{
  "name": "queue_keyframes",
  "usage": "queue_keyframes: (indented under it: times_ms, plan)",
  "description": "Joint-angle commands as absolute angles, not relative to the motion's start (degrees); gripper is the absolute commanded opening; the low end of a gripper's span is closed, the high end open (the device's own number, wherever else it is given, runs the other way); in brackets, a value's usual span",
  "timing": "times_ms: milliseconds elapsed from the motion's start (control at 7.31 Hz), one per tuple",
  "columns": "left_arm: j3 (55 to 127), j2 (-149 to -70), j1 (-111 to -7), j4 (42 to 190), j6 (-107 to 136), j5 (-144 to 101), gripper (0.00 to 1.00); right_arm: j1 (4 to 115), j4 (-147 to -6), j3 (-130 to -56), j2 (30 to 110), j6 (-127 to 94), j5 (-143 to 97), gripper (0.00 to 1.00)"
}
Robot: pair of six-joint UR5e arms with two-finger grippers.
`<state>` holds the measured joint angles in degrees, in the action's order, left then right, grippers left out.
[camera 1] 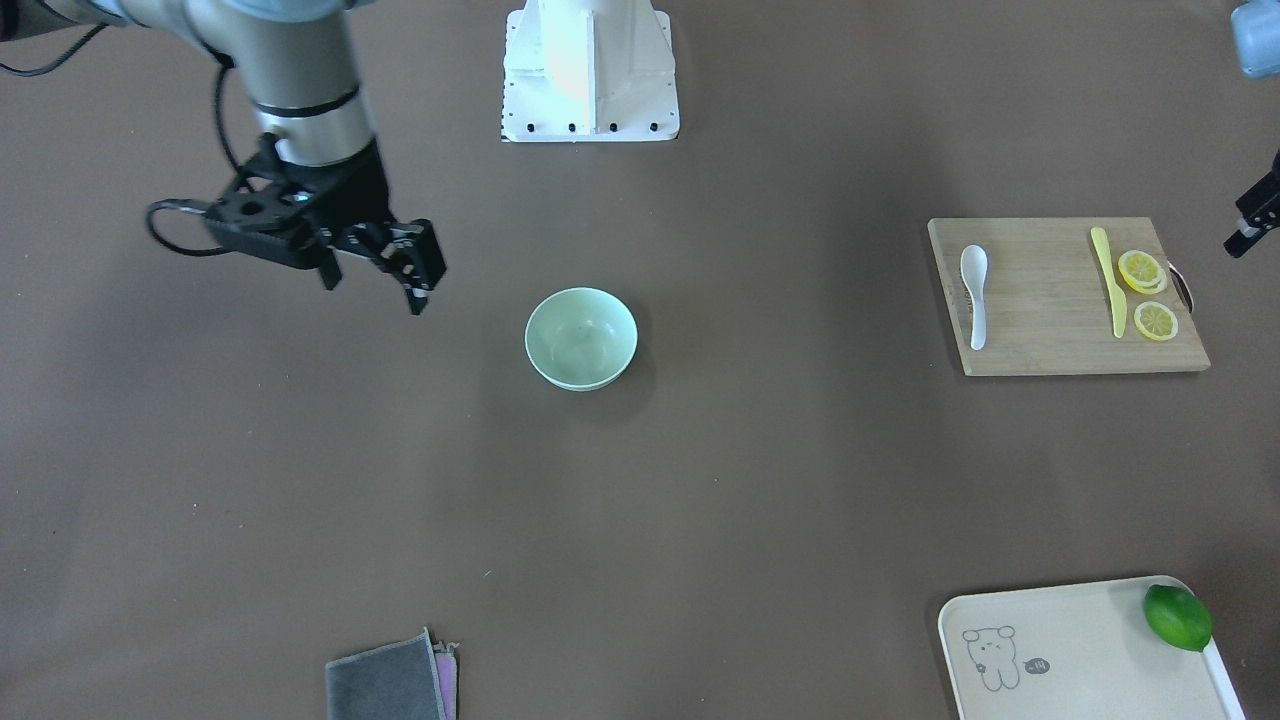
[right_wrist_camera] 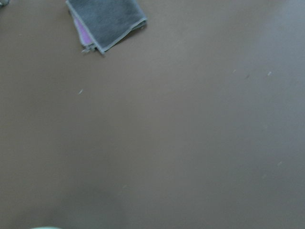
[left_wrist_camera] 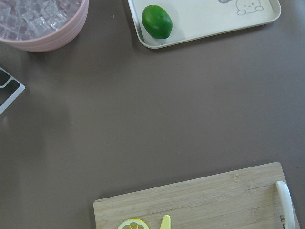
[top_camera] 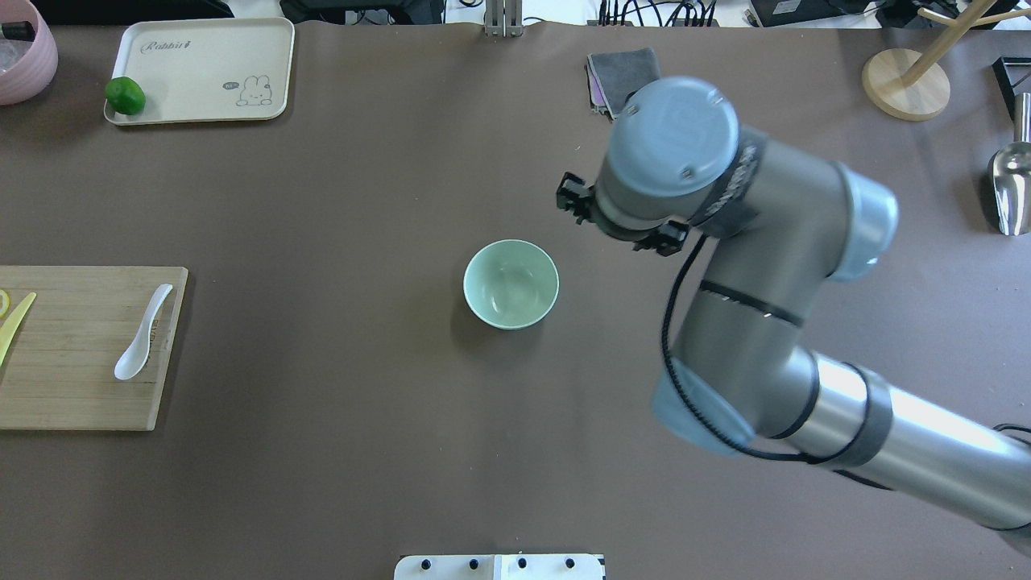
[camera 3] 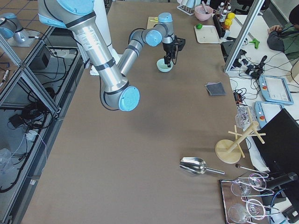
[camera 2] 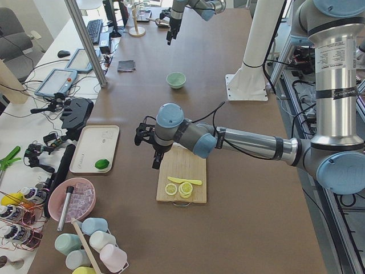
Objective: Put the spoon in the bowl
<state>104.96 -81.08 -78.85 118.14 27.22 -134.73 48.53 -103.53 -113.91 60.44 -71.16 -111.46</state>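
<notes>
**Right jaws spread beside the bowl, spoon on the board**

My right jaws hang spread over the worktop point(top_camera: 322, 201) with nothing between their two fingers point(camera 1: 421, 272), near the bowl but not touching it. My left jaws show only as a dark sliver at the edge of the front view. The left-side view shows them whole above the board, yet I cannot tell whether they are spread or pressed together.

One wooden cutting board point(camera 1: 1050, 300) lies on my left. The front view shows it entire, while the overhead view crops it at the frame edge. One cream tray point(camera 1: 1080, 640) sits farther out on the same side. One pink bowl point(top_camera: 24, 60) appears in the overhead view, and my left wrist camera shows the ice point(left_wrist_camera: 33, 19) in it.

One mint-green bowl point(camera 1: 581, 338) stands mid-worktop with nothing in it. One grey cloth point(camera 1: 385, 685) lies at the far edge, and my right wrist camera sees it at the top of its view.

One white spoon point(camera 1: 975, 295) lies flat on the board's end nearest the bowl, scoop toward my base, well apart from the bowl. One yellow knife point(camera 1: 1108, 280) lies on the board's other end. One lime point(camera 1: 1177, 617) rests in the tray's corner. At least two lemon slices point(camera 1: 1155, 321) lie just beside the knife.
</notes>
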Motion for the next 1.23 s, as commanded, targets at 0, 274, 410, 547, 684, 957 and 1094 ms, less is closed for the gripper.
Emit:
queue_keyframes:
  times_ms: [0, 274, 410, 547, 684, 957, 1094]
  plan:
    - [104.8, -78.4, -72.0, 127.1, 38.8, -134.2, 0.99, 66.9, -103.4, -115.0, 73.4, -38.8, -125.0, 1.0]
    - [104.8, -78.6, -66.0, 128.4, 42.4, -128.1, 0.99, 78.7, -103.5, -114.7, 81.9, -21.1, -130.1, 1.0]
    - [104.8, -79.2, -61.3, 129.8, 46.9, -124.9, 0.99, 84.1, -103.4, -112.8, 85.3, -12.3, -134.0, 1.0]
    - [104.7, -79.8, -56.0, 131.8, 52.6, -121.4, 0.99, 89.2, -103.4, -110.5, 88.0, -5.0, -135.3, 1.0]
    - [104.6, -80.9, -51.5, 132.1, 55.6, -117.9, 0.98, 93.5, -103.4, -108.8, 90.1, 0.6, -135.4, 1.0]
    - [100.8, -84.9, -46.9, 132.1, 56.2, -114.4, 0.97, 95.0, -103.2, -108.7, 92.2, 1.8, -135.3, 1.0]
    - [99.1, -86.6, -45.5, 132.1, 56.2, -113.0, 0.97, 95.0, -103.2, -108.6, 92.3, 1.8, -135.2, 1.0]
